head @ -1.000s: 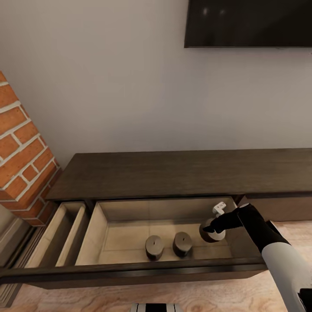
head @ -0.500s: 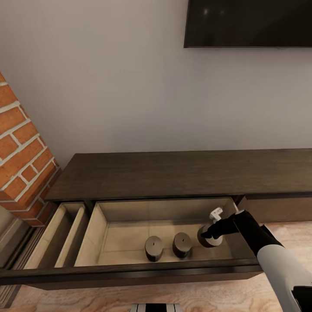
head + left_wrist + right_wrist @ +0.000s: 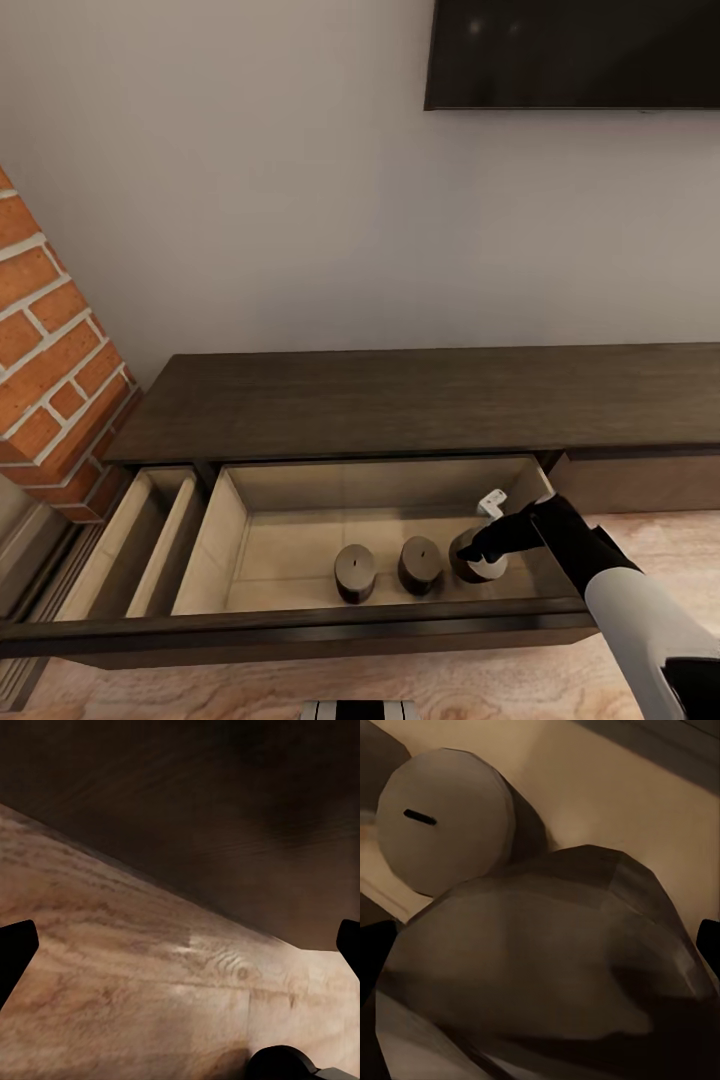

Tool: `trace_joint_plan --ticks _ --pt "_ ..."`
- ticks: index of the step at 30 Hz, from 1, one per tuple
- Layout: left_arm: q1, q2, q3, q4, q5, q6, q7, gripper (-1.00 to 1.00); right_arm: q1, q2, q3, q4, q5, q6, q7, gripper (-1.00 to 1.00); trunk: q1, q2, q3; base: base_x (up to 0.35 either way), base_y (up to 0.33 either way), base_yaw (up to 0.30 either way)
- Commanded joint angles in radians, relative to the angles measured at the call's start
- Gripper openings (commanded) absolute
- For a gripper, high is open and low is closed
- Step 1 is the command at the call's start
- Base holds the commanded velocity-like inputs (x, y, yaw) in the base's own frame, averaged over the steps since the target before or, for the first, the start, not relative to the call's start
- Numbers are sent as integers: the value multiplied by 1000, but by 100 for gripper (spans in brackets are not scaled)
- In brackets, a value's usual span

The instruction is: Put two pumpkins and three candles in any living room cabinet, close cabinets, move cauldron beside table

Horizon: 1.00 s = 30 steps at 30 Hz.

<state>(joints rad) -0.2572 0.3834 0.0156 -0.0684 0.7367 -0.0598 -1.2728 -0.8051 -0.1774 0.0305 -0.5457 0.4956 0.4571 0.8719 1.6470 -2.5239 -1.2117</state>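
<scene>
The dark brown cabinet (image 3: 420, 400) has its wide drawer (image 3: 290, 540) pulled out, showing the pale beige inside. Two grey candles (image 3: 355, 570) (image 3: 421, 562) stand on the drawer floor. My right gripper (image 3: 475, 548) reaches down into the drawer's right end, open around the third candle (image 3: 480, 571), low over the floor. In the right wrist view this candle (image 3: 547, 960) looms between the fingertips (image 3: 375, 952), with another candle (image 3: 442, 817) beyond. My left gripper (image 3: 180, 945) hangs open over the wooden floor. The pumpkins, cauldron and table are out of view.
A narrow drawer (image 3: 150, 530) stands open left of the wide one, beside the red brick fireplace (image 3: 50, 350). Another drawer front (image 3: 640, 475) lies to the right. A dark TV (image 3: 575, 55) hangs on the wall above. Wooden floor (image 3: 400, 690) runs along the cabinet's front.
My right gripper has sunk lower and a little left into the drawer, carrying the candle with it. The two standing candles have not moved.
</scene>
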Motion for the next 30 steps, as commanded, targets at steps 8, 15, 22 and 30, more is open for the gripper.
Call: trace_joint_plan --ticks 8,15,22,30 --pt "0 0 1 0 -2 -6 -2 100 0 1 4 9 1 -17 -23 -100 0 0 -1 0 0 0" --pt "0 0 1 0 -1 -6 -2 100 0 1 3 10 0 -19 -33 -100 0 0 -1 0 0 0" --pt "0 1 1 0 -2 -6 -2 100 0 0 2 10 -3 -19 -36 -100 0 0 -1 0 0 0" --pt "0 2 1 1 -2 -6 -2 100 0 0 -2 10 -6 -21 -33 -100 0 0 -1 0 0 0"
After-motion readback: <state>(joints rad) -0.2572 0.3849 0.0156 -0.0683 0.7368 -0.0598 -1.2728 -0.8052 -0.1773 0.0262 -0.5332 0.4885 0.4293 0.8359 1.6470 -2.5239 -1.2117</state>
